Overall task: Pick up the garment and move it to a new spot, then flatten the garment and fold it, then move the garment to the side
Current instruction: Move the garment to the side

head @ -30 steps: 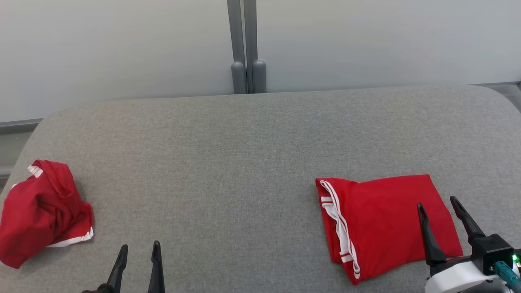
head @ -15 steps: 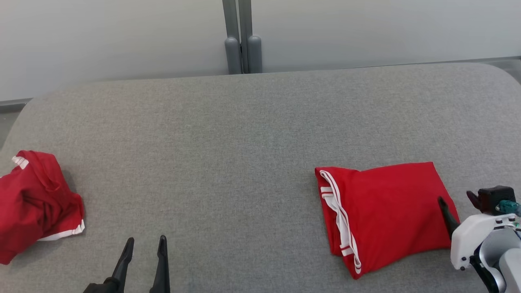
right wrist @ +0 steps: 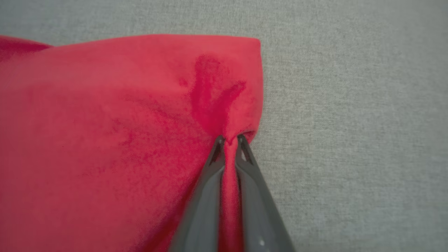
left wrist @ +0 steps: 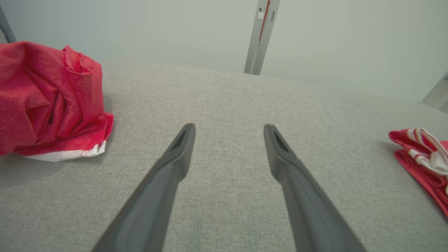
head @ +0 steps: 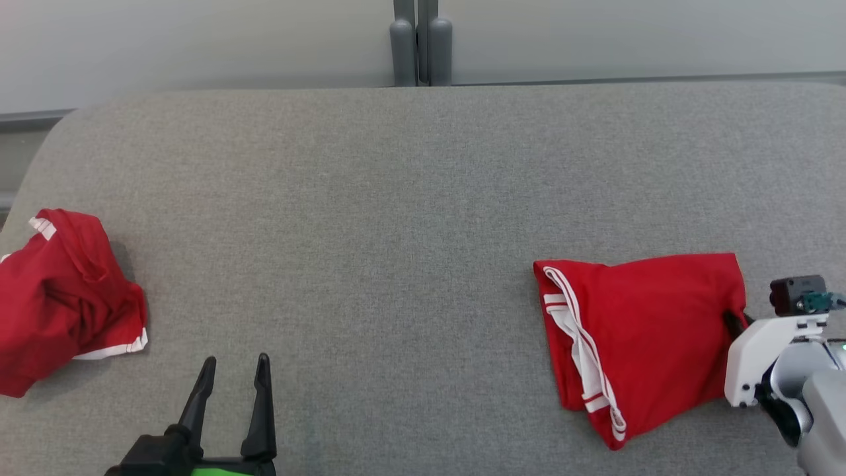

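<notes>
Folded red garment (head: 648, 330) with white striped trim is lying near the right end of the grey fabric-covered worktop (head: 396, 198), close to the robot. A second ago the right end effector (right wrist: 228, 139) was standing with its fingers spread above the garment's right part; now it is clenching a small pinch of red cloth at the right edge, puckering the fabric. This suggests the folding is finished and the final move to the side is starting. The garment's long axis is running roughly left to right, slightly slanted, with the white-striped edge pointing toward the worktop's middle and the plain edge facing the clenched fingers. The left end effector (head: 236, 362) is hovering released, holding nothing; a crumpled red garment (head: 66, 297) is lying at the far left.
</notes>
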{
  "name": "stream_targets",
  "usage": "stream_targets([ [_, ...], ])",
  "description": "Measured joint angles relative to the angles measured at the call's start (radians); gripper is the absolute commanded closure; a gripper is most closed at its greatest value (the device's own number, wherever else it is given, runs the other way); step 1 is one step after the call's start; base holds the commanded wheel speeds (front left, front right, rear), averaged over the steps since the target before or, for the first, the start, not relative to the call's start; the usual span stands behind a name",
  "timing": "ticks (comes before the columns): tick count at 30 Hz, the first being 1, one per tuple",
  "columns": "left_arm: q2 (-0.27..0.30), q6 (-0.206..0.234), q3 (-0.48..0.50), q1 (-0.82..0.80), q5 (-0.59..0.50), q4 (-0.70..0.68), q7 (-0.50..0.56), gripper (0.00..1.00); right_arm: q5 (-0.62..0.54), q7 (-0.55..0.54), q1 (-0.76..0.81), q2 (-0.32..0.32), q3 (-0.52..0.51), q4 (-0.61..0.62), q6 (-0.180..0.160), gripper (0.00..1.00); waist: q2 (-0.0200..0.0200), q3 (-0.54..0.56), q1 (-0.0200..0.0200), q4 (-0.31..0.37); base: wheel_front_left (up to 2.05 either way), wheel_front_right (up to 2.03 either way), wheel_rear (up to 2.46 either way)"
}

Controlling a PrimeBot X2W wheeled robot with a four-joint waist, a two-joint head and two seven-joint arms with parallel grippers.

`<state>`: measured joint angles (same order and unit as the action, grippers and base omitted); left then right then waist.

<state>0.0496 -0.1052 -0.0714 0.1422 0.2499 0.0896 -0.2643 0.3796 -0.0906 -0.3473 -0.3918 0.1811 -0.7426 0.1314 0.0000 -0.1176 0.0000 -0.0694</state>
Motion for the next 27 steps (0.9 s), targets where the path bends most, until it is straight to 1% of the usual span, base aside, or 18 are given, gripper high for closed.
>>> stream_targets([
  [4,0.000,-0.001,0.003,-0.036,-0.006,-0.012,0.000,0.00,0.003,0.054,-0.094,-0.030,-0.013,0.002,0.000,1.00,0.0000,-0.045,0.0000,0.004,0.00,0.00,0.00],
  [8,0.000,-0.007,0.009,-0.094,-0.020,-0.033,0.000,0.00,-0.040,0.106,-0.244,-0.079,-0.084,-0.007,0.000,1.00,0.0000,-0.108,0.0000,0.013,0.00,0.00,0.00],
  [11,0.000,-0.014,0.011,-0.149,-0.051,-0.057,0.000,0.00,-0.102,0.120,-0.360,-0.135,-0.167,-0.048,0.000,1.00,0.0000,-0.177,0.0001,0.025,0.00,0.00,0.00],
  [14,0.000,-0.018,0.012,-0.197,-0.081,-0.080,0.000,0.00,-0.182,0.149,-0.435,-0.199,-0.273,-0.092,0.000,1.00,0.0000,-0.245,0.0001,0.036,0.00,0.00,0.00],
  [16,0.000,-0.020,0.013,-0.225,-0.089,-0.093,0.000,0.00,-0.239,0.170,-0.481,-0.225,-0.334,-0.111,0.000,1.00,0.0000,-0.289,0.0000,0.044,0.00,0.00,0.00],
  [18,0.001,-0.023,0.010,-0.245,-0.107,-0.106,0.000,0.00,-0.294,0.190,-0.522,-0.224,-0.403,-0.137,0.000,1.00,0.0000,-0.338,0.0001,0.051,0.00,0.00,0.00],
  [22,0.004,-0.024,-0.001,-0.260,-0.113,-0.117,0.000,0.00,-0.385,0.198,-0.571,-0.198,-0.527,-0.196,0.000,1.00,0.0000,-0.414,0.0002,0.064,0.00,0.00,0.00],
  [23,0.004,-0.024,-0.005,-0.263,-0.113,-0.118,0.000,0.00,-0.412,0.198,-0.583,-0.189,-0.560,-0.207,0.000,0.92,0.0000,-0.431,0.0001,0.067,0.00,0.00,0.00],
  [24,0.004,-0.024,-0.008,-0.265,-0.113,-0.118,0.000,0.00,-0.441,0.198,-0.592,-0.176,-0.595,-0.218,0.000,0.56,0.0001,-0.448,0.0002,0.070,0.00,0.00,0.00],
  [25,0.004,-0.024,-0.007,-0.265,-0.113,-0.118,0.000,0.00,-0.467,0.200,-0.595,-0.164,-0.615,-0.222,0.000,0.14,0.0000,-0.459,0.0002,0.072,0.00,0.00,0.00],
  [26,0.005,-0.024,-0.005,-0.265,-0.113,-0.118,0.000,0.00,-0.497,0.204,-0.599,-0.150,-0.653,-0.225,0.000,0.00,0.0000,-0.471,0.0002,0.075,0.00,0.00,0.00],
  [27,0.005,-0.024,-0.002,-0.265,-0.112,-0.117,0.000,0.00,-0.530,0.204,-0.600,-0.138,-0.687,-0.227,0.000,0.00,0.0000,-0.480,0.0002,0.078,0.00,0.00,0.00],
])
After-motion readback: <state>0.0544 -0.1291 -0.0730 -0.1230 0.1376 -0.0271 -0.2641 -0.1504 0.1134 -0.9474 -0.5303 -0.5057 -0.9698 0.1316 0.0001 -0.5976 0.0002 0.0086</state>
